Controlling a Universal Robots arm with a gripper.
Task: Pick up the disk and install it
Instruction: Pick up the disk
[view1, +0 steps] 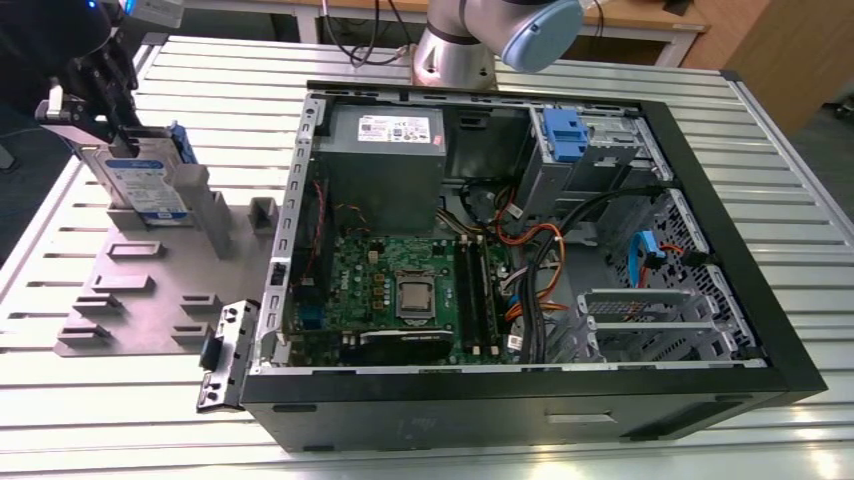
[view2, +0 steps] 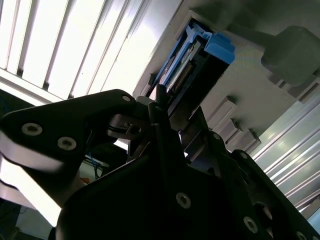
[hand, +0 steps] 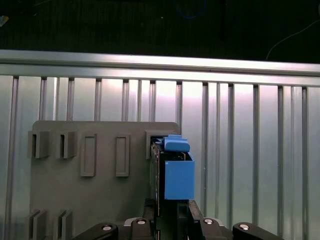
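The disk (view1: 140, 185) stands on edge in a slot of the grey holder plate (view1: 147, 290). The plate lies on the slatted worktop (view1: 747, 130) just beside the open computer case (view1: 747, 300), on the exterior view's left of that case. The disk's labelled face is turned toward the exterior camera. The gripper (view1: 100, 120) sits over the end of the disk farthest from the case's front. In the first wrist view the gripper (hand: 172, 222) straddles the disk (hand: 177, 180) edge-on. It has closed on the disk.

The disk looks like a rigid metal slab, probably dense for its size and unlikely to bend or give under pressure. Its flat faces seem smooth, so a light pinch could slip. The blue frame, seen in the second wrist view along the disk (view2: 187, 62), is thin plastic that would likely flex or crack if squeezed. A drive of this kind also takes knocks badly. The safest hold seems to be across the two broad faces, clear of the blue tab, with the disk kept square to its slot.
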